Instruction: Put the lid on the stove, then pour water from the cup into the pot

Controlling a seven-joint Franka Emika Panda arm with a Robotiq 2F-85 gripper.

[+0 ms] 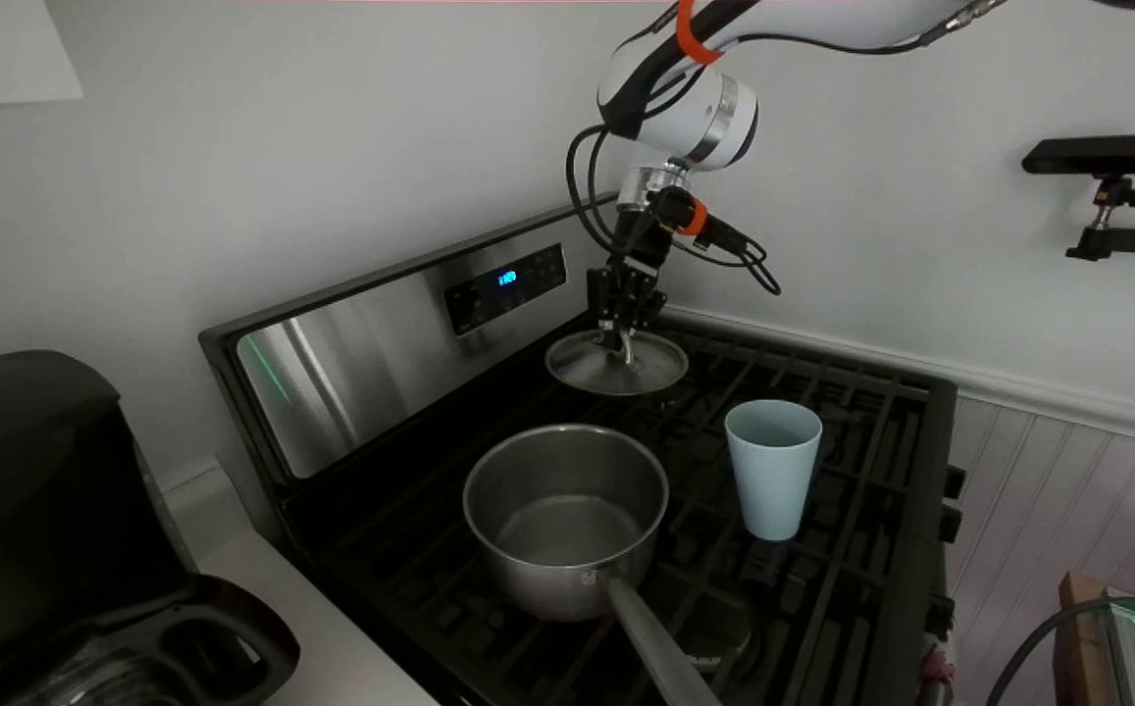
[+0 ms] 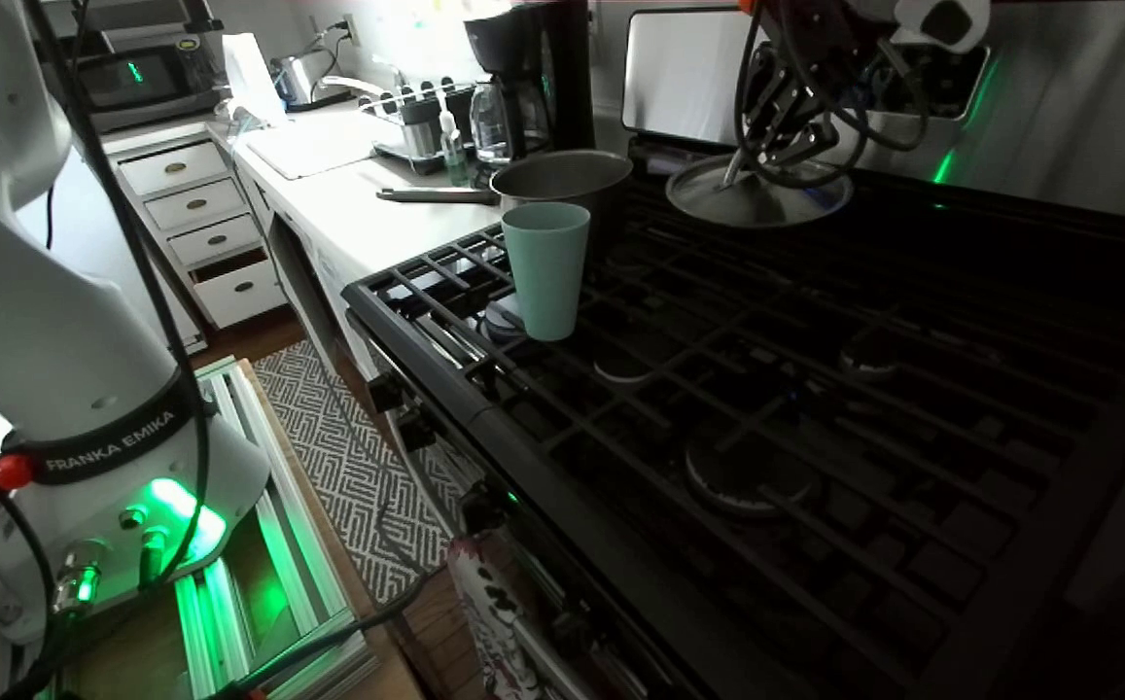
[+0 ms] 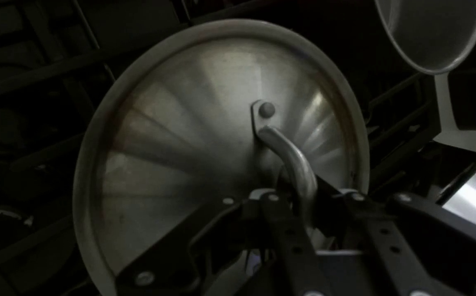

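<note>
Gripper: 2 jaws pinch lid by handle. Lid just under jaws, over back of stove; touching, can't tell.

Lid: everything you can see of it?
Round, shallow, silvery-metal lid with a thick rim and brownish staining just inside it. Its curved metal handle shows a rivet at one end and is clamped by the gripper. The lid looks roughly level, handle up, over the rear of the stove; contact beneath is unclear.
</note>
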